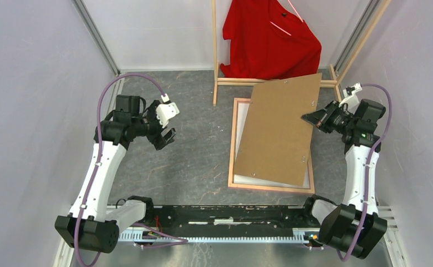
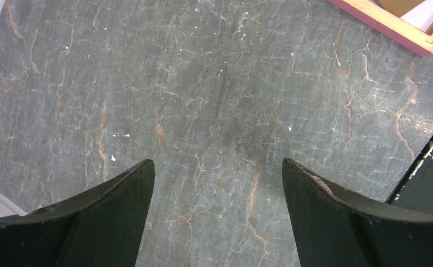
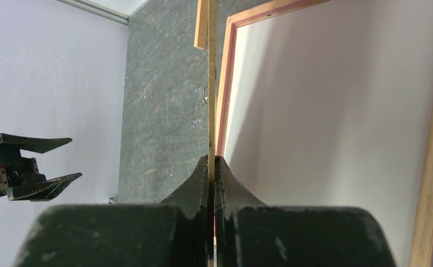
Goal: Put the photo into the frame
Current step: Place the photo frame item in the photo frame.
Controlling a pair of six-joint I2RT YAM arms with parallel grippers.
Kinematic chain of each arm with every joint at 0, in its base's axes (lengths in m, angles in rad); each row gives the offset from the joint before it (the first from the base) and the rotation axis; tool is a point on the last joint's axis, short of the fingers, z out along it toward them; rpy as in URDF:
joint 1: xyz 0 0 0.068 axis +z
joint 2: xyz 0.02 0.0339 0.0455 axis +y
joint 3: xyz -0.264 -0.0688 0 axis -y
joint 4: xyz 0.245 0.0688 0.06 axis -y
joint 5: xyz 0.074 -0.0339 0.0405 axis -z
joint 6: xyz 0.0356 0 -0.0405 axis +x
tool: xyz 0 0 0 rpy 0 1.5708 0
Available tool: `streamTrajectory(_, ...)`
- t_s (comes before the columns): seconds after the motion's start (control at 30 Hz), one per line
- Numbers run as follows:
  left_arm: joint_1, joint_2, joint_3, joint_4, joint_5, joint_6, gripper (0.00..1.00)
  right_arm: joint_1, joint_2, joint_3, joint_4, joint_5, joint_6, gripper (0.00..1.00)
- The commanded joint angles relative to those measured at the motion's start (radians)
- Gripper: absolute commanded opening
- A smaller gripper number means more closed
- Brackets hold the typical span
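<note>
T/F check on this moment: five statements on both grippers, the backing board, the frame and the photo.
1. The right gripper is shut on the edge of the brown backing board. True.
2. The left gripper holds the frame. False: it is open over the bare table and holds nothing.
3. The backing board sits squarely inside the frame. False: it lies askew over the frame, and its far edge reaches past the frame's far rail.
4. The photo lies in the frame with its white back up. True.
5. A red shirt hangs on the wooden rack at the far end. True.
</note>
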Motion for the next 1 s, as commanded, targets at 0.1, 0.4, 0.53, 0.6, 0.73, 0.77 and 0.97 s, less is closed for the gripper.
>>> streamTrajectory(0.1,-0.003,-0.019,-0.005,-0.004,-0.007,0.058,0.9,0.034,-0.038,-0.013,-0.006,0.001,-0.034,0.0)
streamTrajectory(0.4,-0.003,-0.021,-0.011,-0.005,0.011,0.043,0.9,0.09,-0.083,-0.162,0.083,-0.031,0.043,0.0)
streamTrajectory(0.53,-0.003,-0.022,-0.015,-0.005,0.019,0.035,0.9,0.113,-0.089,-0.189,0.1,-0.015,0.059,0.0)
streamTrajectory(0.6,-0.003,-0.022,-0.018,-0.005,0.022,0.033,0.9,0.133,-0.088,-0.203,0.119,-0.006,0.074,0.0)
streamTrajectory(0.73,-0.003,-0.022,-0.02,-0.004,0.021,0.029,0.89,0.206,-0.082,-0.237,0.175,0.025,0.113,0.0)
streamTrajectory(0.77,-0.003,-0.021,-0.023,-0.004,0.023,0.028,0.89,0.226,-0.076,-0.244,0.188,0.037,0.124,0.0)
streamTrajectory(0.97,-0.003,-0.021,-0.03,-0.004,0.017,0.028,0.89,0.338,-0.038,-0.28,0.277,0.091,0.184,0.0)
